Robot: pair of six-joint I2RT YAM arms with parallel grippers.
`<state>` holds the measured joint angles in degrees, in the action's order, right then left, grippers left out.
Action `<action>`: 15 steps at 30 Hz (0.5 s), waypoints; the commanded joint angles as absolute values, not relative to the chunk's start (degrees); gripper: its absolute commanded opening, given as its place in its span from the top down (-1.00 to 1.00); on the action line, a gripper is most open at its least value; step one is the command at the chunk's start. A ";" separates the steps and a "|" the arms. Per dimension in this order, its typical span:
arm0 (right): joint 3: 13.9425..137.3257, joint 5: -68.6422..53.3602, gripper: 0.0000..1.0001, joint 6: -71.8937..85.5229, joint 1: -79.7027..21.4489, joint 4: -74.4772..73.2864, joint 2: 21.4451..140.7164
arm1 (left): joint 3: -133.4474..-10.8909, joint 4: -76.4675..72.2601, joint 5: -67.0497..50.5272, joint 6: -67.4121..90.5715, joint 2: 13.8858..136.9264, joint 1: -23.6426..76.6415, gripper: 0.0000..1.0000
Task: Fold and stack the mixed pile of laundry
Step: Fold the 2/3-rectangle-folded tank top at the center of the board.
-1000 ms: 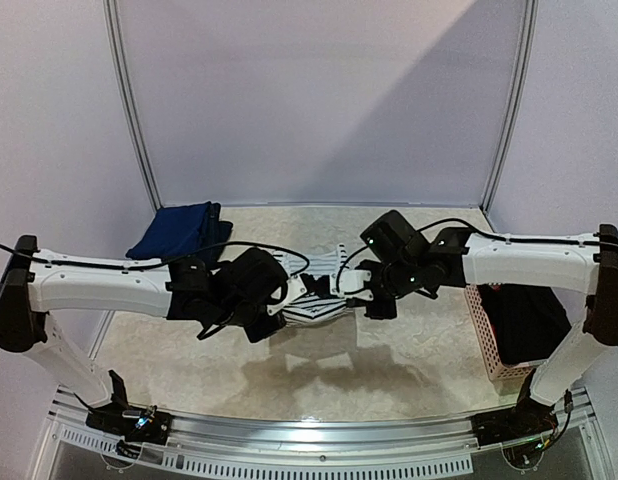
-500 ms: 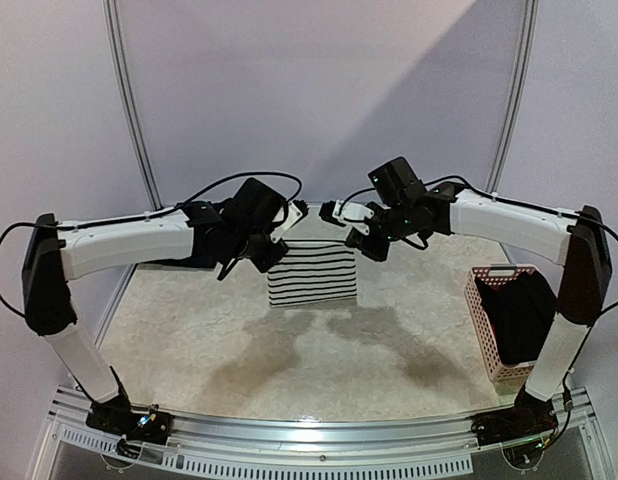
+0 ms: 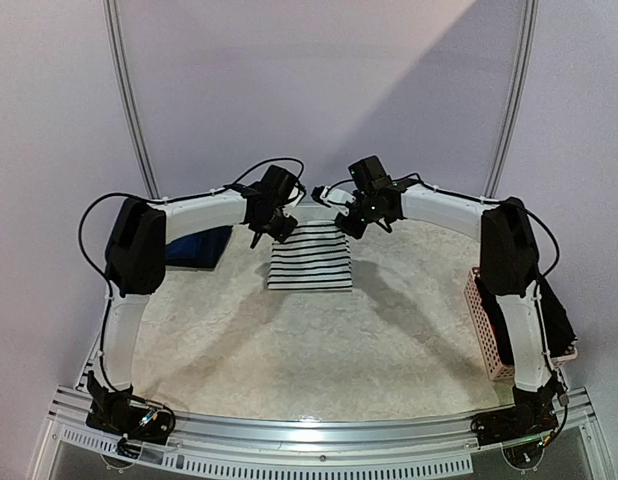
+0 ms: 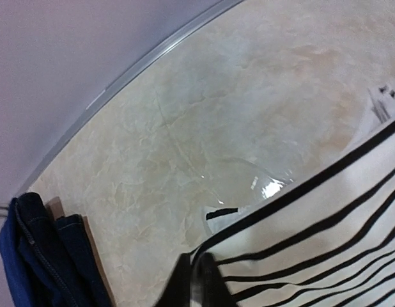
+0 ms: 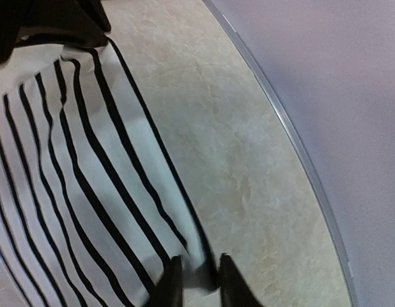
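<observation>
Of the two far corners of the black-and-white striped tank top (image 3: 309,260), one is pinched by the left gripper (image 3: 277,230) and one is being let go by the right gripper (image 3: 347,222). The top spreads at the far middle of the table (image 3: 289,340), with the navy piece (image 3: 194,248) at its left.

**laundrybot_fan:** quick count, what's out there right now?

**yam_watcher:** one striped tank top (image 3: 309,258), one navy piece (image 3: 197,248), and one pink basket (image 3: 484,322) with one black garment (image 3: 557,308) in it. Two grippers: left gripper (image 3: 279,232), right gripper (image 3: 346,222).
</observation>
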<state>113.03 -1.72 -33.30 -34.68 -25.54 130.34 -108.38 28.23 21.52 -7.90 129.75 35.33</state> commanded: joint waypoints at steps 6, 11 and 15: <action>117.05 -2.89 0.29 -26.15 -32.13 -26.91 133.25 | -106.29 26.12 21.12 3.70 125.37 33.00 0.18; 108.28 -14.24 0.19 -20.56 -32.16 -28.82 124.06 | -94.29 24.27 14.63 8.94 117.31 31.70 -0.02; 105.87 -19.18 0.14 -16.13 -32.17 -30.83 123.86 | -90.22 25.62 3.37 15.85 115.60 27.88 -0.07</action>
<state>107.90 -10.98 -22.28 -31.92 -28.60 126.37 -93.60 25.96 15.00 7.57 117.01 31.75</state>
